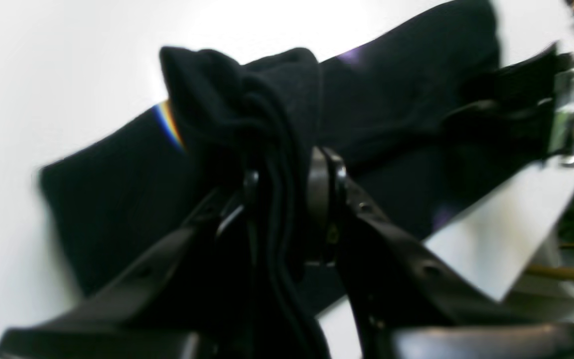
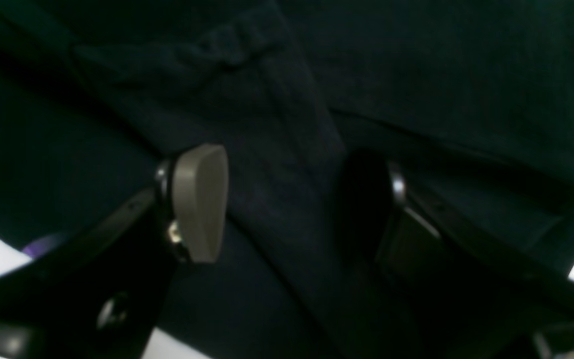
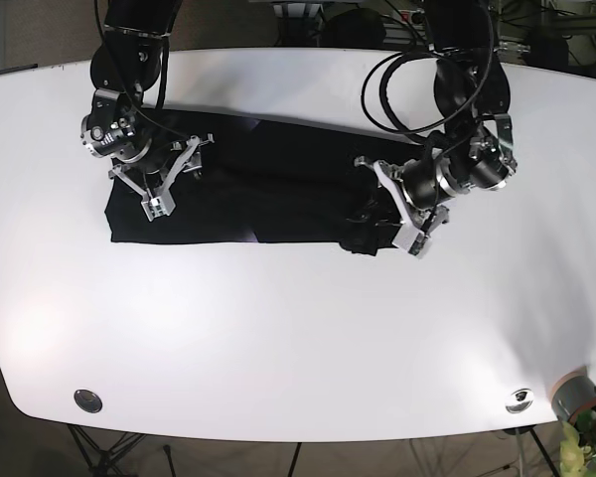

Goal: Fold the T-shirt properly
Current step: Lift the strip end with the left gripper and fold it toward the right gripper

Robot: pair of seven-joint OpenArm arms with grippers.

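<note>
White oval tabletop [image 3: 278, 328] fills the base view, w/ dark floor and cables around the rim. The black T-shirt [image 3: 268, 189] lies as a long band across the far half, from about 9 o'clock to 3 o'clock of the tabletop centre.

The left end effector [image 1: 284, 187] is closed on a bunched wad of T-shirt fabric; several layers are squeezed between its pads and lifted off the surface, at the band's 3 o'clock end. The right end effector [image 2: 287, 199] stands spread apart, both pads straddling a ridge of cloth at the 9 o'clock end, not pinching it yet. The wrist view there is very dark, so I cannot say if the pads already touch the fabric.

Step in hand, I judge: lay the held flap down on the band and let go. To do it well:
- Right side should stay still at the ridge while the left arm lowers the flap.
- Lay the wad low and straight onto the band, so the layers do not twist.
- Release only when the edges line up, approx. flush.
</note>
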